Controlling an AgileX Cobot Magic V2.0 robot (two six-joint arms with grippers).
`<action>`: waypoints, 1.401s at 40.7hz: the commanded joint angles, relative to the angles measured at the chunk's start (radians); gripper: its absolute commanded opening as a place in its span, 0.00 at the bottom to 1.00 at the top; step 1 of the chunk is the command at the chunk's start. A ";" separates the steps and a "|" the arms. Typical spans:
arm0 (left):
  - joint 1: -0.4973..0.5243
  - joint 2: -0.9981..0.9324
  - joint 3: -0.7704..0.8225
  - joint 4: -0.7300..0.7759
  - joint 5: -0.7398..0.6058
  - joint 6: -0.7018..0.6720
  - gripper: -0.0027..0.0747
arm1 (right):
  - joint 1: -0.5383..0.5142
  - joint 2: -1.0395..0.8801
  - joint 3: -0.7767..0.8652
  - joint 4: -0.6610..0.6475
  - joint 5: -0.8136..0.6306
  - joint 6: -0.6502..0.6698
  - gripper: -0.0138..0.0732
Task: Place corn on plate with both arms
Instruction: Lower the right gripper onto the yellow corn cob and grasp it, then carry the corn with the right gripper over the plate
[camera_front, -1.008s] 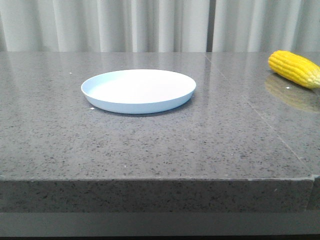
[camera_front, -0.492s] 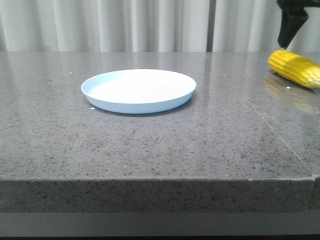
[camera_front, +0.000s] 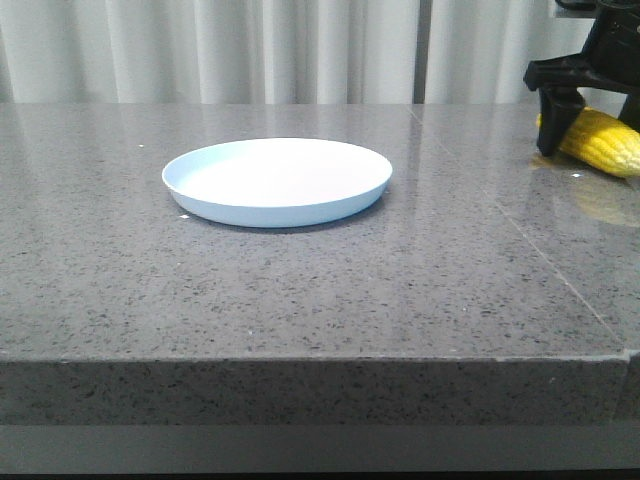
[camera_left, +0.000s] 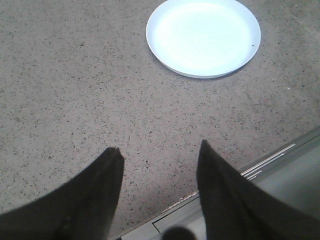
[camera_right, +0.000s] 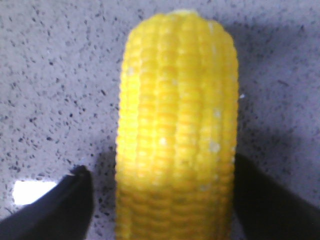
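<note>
Now right pincer (camera_right: 160, 200) straddles the corn (camera_right: 176, 125) at the bench's (camera_front: 300, 290) far right, jaws wide and gripping nothing, well apart from the plate (camera_front: 277, 181); round cob could roll or squirt out if the fingers close off-centre.

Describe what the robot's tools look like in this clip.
Both tools are plain black. The left tool has two broad fingers tapering to blunt tips. The right tool shows dark, wedge-shaped fingers and a blocky black body. No markings are visible.
</note>
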 joint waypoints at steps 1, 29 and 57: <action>-0.004 0.001 -0.025 0.005 -0.060 -0.011 0.46 | -0.002 -0.056 -0.037 -0.002 -0.014 -0.010 0.54; -0.004 0.001 -0.025 0.005 -0.060 -0.011 0.46 | 0.213 -0.268 -0.058 0.008 0.122 -0.009 0.45; -0.004 0.001 -0.025 0.005 -0.060 -0.011 0.46 | 0.562 -0.106 -0.223 0.018 0.143 0.262 0.45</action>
